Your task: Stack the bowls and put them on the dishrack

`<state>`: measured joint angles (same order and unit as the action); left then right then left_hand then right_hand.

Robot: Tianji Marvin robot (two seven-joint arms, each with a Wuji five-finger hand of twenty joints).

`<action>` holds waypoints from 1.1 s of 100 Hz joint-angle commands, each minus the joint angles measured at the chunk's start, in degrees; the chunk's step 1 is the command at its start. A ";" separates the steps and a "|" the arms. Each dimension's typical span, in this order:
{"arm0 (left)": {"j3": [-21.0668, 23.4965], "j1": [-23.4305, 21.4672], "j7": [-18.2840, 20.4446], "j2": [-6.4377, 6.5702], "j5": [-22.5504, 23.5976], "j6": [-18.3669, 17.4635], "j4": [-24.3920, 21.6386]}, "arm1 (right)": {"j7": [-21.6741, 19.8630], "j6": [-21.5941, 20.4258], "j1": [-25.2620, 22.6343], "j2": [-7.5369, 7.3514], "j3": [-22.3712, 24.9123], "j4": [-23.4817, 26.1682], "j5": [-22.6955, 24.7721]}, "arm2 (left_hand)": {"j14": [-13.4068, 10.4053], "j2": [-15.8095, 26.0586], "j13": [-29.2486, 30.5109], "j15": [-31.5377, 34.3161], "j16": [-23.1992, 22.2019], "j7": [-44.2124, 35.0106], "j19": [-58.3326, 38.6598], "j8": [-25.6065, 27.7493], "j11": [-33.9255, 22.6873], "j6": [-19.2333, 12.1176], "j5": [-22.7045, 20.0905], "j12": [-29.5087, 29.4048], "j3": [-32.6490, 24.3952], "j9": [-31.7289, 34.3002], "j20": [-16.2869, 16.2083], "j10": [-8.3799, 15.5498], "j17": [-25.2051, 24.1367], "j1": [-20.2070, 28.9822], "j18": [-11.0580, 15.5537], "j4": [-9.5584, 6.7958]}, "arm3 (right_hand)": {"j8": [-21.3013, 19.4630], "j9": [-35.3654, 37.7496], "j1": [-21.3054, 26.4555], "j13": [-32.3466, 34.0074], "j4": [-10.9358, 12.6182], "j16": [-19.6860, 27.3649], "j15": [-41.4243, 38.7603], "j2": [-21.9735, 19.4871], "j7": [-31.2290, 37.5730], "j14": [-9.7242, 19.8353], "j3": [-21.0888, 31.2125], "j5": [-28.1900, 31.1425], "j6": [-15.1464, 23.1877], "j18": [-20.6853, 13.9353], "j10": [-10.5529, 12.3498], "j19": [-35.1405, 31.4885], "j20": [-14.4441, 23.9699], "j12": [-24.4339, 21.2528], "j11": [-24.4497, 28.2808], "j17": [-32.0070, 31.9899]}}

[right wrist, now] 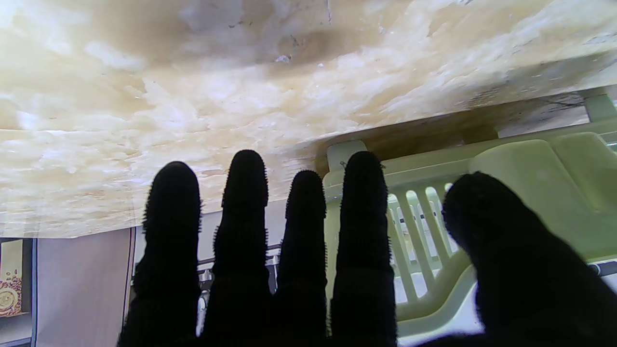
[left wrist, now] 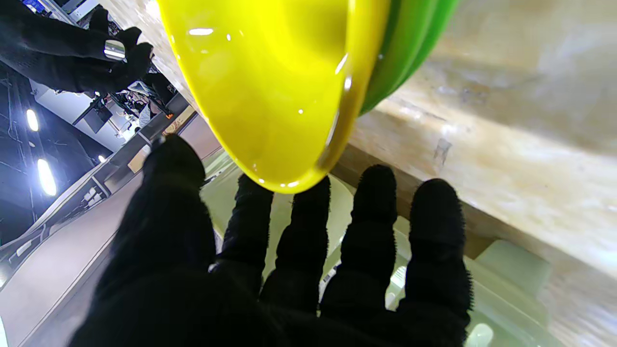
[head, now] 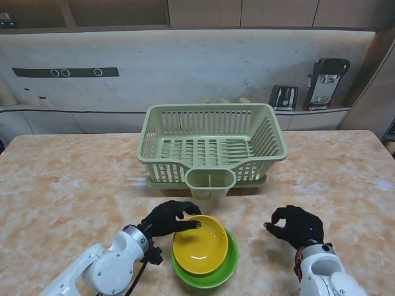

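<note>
Left arm (head: 108, 268) rises from the near left corner of the marble table (head: 62, 185). The left hand (head: 168, 217), in a black glove, sits at the far left rim of the yellow bowl (head: 199, 245). Stand view: its fingertips (head: 192, 224) lie on or just over that rim, thumb side toward the robot. Left wrist view: the four fingers (left wrist: 371, 231) are spread beside the bowl's rim and the thumb (left wrist: 168, 193) is on the same side of it — whether the hand actually grips the bowl I cannot tell; contact at the rim is not clear.

Yellow bowl is tilted and off-centre over the green bowl (head: 216, 276), near the table's front edge, about centre. The green rim shows as a crescent on the near and right side. The pair stands just in front of the dishrack's cutlery cup (head: 210, 182), not touching it.

Dishrack (head: 213, 145) — pale green, slatted, sits mid-table, nothing visible inside it.

Right hand (head: 296, 225) hovers over bare table to the right of the bowls, well apart from them. It holds nothing; stand view shows the fingers curled with thumb and forefinger close, wrist view shows four fingers (right wrist: 246, 202) straight and side by side with the thumb (right wrist: 501, 231) set off. Rack wall visible past those fingers.

Far counter, right: a toaster (head: 283, 97) and a black-and-silver appliance (head: 326, 82).
</note>
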<state>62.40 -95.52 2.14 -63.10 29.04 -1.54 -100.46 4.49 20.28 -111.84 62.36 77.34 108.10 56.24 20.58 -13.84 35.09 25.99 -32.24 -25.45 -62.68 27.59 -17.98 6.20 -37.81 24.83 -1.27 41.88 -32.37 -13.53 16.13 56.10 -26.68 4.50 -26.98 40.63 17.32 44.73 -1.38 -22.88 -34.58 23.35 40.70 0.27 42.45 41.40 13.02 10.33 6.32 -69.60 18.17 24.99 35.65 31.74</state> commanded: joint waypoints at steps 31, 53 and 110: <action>1.15 -1.88 -3.68 -0.33 4.83 0.17 -1.77 | -0.23 -0.55 -0.83 0.42 0.05 0.09 0.23 | 0.41 3.39 -3.99 -3.33 3.34 4.11 3.84 -2.72 3.48 -1.05 -1.13 -3.04 2.53 -2.28 0.61 0.91 -4.38 -2.94 -3.43 -1.72 | 0.06 1.24 0.57 -0.17 0.10 0.49 0.64 -0.95 0.65 -0.40 -0.92 0.56 1.05 -0.33 1.44 -0.03 0.84 0.07 -0.85 -0.18; 2.07 -3.00 -5.56 -0.41 7.84 1.05 -2.35 | 0.29 -0.91 -1.35 0.48 0.36 0.35 0.34 | 0.57 2.89 -3.76 -3.16 3.57 5.11 3.91 -3.07 3.27 0.55 -0.60 -3.00 2.58 -2.25 0.67 0.54 -4.37 -3.35 -3.05 -1.74 | 0.05 1.35 0.53 -0.13 0.08 0.49 0.64 -0.90 0.66 -0.37 -0.97 0.65 1.10 -0.38 1.43 0.01 0.82 0.09 -0.83 -0.25; 4.27 -5.37 -6.91 0.15 16.20 4.29 -3.49 | -1.93 -4.07 -2.07 0.07 -0.19 1.85 -0.09 | 1.16 2.17 -3.33 -1.16 2.82 4.80 3.12 -1.83 2.22 2.33 -0.36 -2.31 2.20 -2.38 0.66 -0.78 -3.72 -4.98 -0.20 -1.89 | -0.30 1.32 -1.82 -0.52 0.59 0.60 1.18 -2.42 -0.69 -0.48 -1.96 0.60 0.51 -0.35 1.45 0.31 0.74 -0.01 -1.32 -0.67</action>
<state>66.24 -100.20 -4.95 -63.02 45.36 2.21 -103.00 3.71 16.99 -113.10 62.28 77.78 109.26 56.16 21.09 -12.45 32.33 23.95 -29.00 -20.11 -58.65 24.93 -15.59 9.35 -38.32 22.89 0.15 41.89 -31.45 -14.95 12.38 52.01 -27.43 4.49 -26.98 41.16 17.20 45.05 -1.38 -22.88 -33.88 23.35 40.60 0.27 41.51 41.40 13.02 10.33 6.34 -69.54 18.17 24.99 35.05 31.64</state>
